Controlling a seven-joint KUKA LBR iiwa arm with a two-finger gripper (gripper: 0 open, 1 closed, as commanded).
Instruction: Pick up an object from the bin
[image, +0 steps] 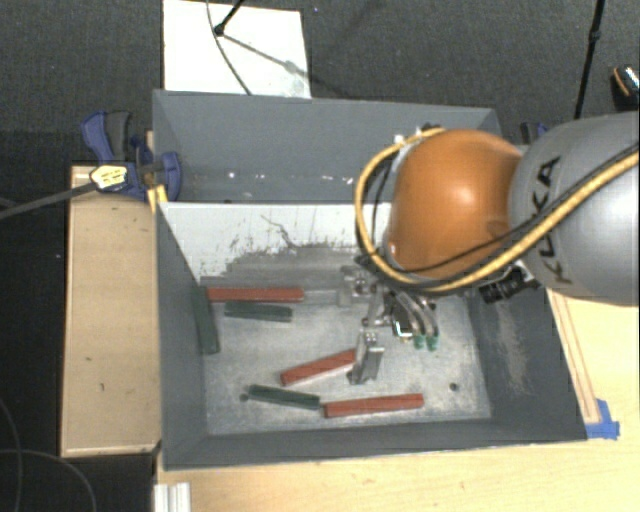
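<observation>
Gripper stands at the right end of a slanted red-brown bar, mid-floor of the bin — whether it is spread or closed cannot be made out. Advice: straddle the bar's narrow width squarely — clear of the front bar.

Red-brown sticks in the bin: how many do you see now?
3 red-brown sticks: one at the back left, one in the middle beside the end effector, one along the front wall. Others may be hidden under the arm.

three red-brown sticks, three dark green sticks
</observation>
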